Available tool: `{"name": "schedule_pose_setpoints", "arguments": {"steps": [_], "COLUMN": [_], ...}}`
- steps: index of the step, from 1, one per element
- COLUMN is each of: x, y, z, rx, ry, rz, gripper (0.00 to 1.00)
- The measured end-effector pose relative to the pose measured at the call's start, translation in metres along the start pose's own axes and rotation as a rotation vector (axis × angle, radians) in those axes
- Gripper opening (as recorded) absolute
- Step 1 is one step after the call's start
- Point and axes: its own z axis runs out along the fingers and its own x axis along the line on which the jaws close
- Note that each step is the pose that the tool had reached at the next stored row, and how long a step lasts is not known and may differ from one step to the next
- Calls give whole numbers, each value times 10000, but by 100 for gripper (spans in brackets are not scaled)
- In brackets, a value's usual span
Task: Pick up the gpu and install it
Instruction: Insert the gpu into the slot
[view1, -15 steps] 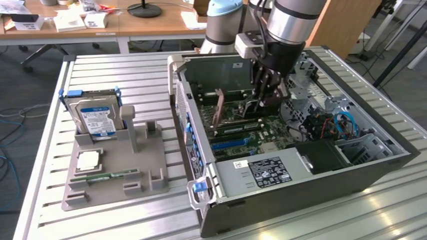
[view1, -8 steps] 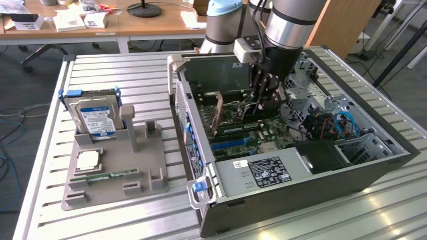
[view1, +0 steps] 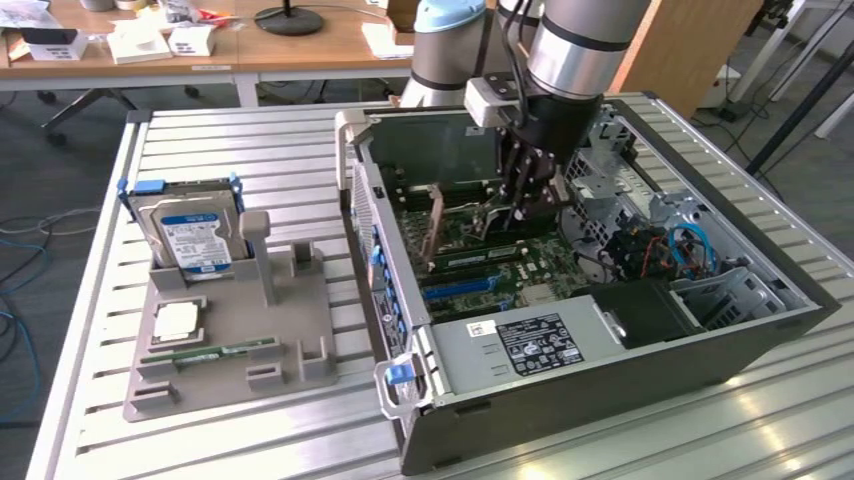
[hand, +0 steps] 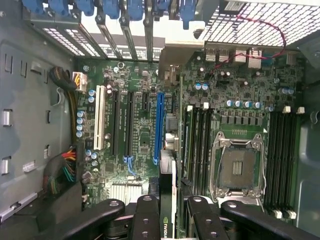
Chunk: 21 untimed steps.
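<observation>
1. Your open computer case (view1: 747, 330) sits on the table (view1: 200, 140), and the end effector (view1: 527, 208) reaches down into it
2. The exterior view gives you the grey tray (view1: 307, 335) beside the case, with an upright hard drive (view1: 194, 235), a processor chip (view1: 178, 322) and a memory stick (view1: 214, 352)
3. The wrist view gives you the end effector (hand: 169, 200) clamped on the gpu (hand: 166, 220), edge-on above the motherboard (hand: 145, 85), near the blue slot (hand: 159, 127)

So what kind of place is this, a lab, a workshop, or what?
Probably a robotics lab: a robot arm holds a gpu inside an open computer case on a slatted metal table, a grey fixture with a hard drive beside it, and office desks behind.
</observation>
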Motion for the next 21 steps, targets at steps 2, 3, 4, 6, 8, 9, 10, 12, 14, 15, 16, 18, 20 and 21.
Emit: {"name": "schedule_pose_setpoints", "arguments": {"steps": [2, 3, 4, 6, 8, 9, 10, 12, 14, 15, 16, 18, 20, 21], "x": [-1, -1, -1, -1, -1, 0, 0, 0, 1, 1, 2, 3, 3, 4], "y": [22, 30, 32, 32, 33, 33, 33, 32, 31, 31, 30, 29, 28, 28], "z": [1, 1, 1, 1, 1, 2, 11, 42, 75, 91, 107, 137, 169, 184], "rx": [-1, 0, 0, -1, -1, -2, -1, -1, -1, 0, 0, -1, -1, -1], "ry": [1, 1, 1, 3, 4, 6, 5, 6, 7, 5, 5, 6, 6, 7], "rz": [1, 1, 0, -1, 0, 1, 0, 0, 0, 0, -1, -9, -18, -23], "gripper": [26, 26, 26, 26, 26, 26, 26, 26, 26, 26, 26, 26, 26, 26]}}
